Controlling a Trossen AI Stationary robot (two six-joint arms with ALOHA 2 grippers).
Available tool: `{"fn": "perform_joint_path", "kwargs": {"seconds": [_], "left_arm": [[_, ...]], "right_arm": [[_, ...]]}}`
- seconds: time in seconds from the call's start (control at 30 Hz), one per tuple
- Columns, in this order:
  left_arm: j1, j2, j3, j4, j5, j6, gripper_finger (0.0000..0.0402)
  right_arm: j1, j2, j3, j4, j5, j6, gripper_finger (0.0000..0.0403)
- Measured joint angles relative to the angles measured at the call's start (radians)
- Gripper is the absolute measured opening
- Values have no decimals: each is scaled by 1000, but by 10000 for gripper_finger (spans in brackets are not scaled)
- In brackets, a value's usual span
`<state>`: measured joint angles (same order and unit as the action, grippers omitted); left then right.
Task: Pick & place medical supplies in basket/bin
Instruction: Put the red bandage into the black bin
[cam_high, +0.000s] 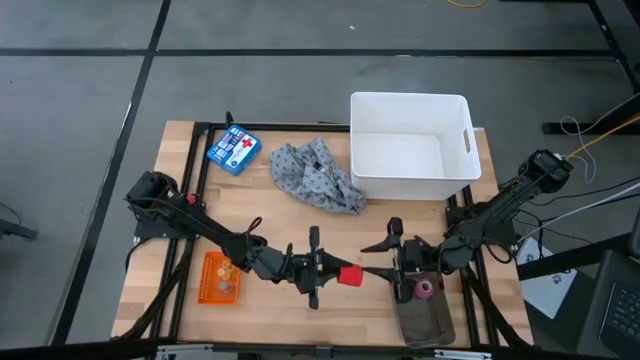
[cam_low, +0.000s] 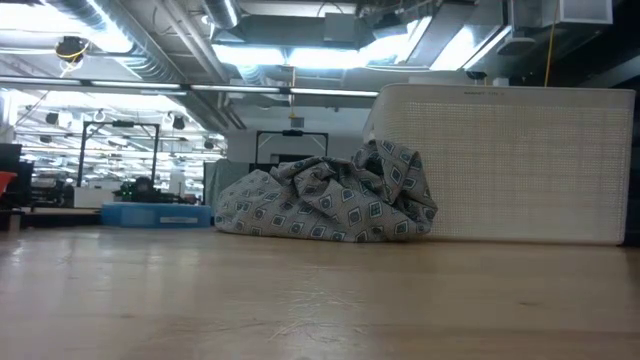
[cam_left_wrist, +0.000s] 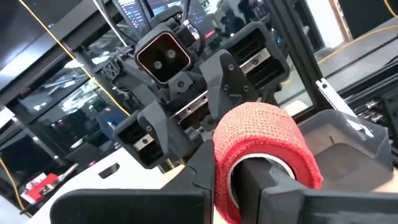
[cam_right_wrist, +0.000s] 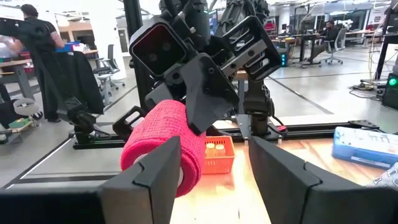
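Near the table's front centre, my left gripper (cam_high: 338, 273) is shut on the red tape roll (cam_high: 350, 275). My right gripper (cam_high: 378, 258) faces it from the right, open, one finger (cam_right_wrist: 155, 171) right beside the roll (cam_right_wrist: 163, 144). The pink roll (cam_high: 425, 288) lies in an open grey-brown bin (cam_high: 425, 318) under the right arm. The orange tray (cam_high: 220, 277) holds small yellowish pieces. The grey patterned cloth (cam_high: 318, 176) lies crumpled on the table beside the white tub (cam_high: 410, 147). The black roll is not in view. My left gripper holds the red roll by its wall (cam_left_wrist: 231, 163), one finger (cam_left_wrist: 270, 177) inside the hollow and one (cam_left_wrist: 186, 183) outside. The fingers come level from the table's left. The roll stands on edge and looks lifted clear. I cannot tell whether my right gripper's finger touches the roll.
The blue box with a red cross (cam_high: 233, 149) sits at the far left of the table. The tub stands at the far right, with the cloth (cam_low: 330, 200) against its left wall (cam_low: 500, 165). Bare wood lies between the cloth and the grippers. People and desks show in the room behind.
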<state>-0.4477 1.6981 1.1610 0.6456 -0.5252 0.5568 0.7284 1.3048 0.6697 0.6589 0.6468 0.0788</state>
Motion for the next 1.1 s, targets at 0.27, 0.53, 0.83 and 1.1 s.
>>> {"fn": "perform_joint_path", "kwargs": {"seconds": [0.27, 0.53, 0.83, 1.1], "left_arm": [[3, -13, -1, 7, -97, 15, 24], [-3, -73, 0, -35, -103, 9, 24], [-22, -72, -2, -169, -9, -137, 24], [-27, -72, -2, -126, 40, -132, 24]], "right_arm": [[3, 2, 0, -51, -26, 11, 194], [2, 2, -1, -47, -33, 11, 194], [2, 2, -1, -47, -3, 11, 194], [0, 2, -1, -46, -8, 15, 194]]}}
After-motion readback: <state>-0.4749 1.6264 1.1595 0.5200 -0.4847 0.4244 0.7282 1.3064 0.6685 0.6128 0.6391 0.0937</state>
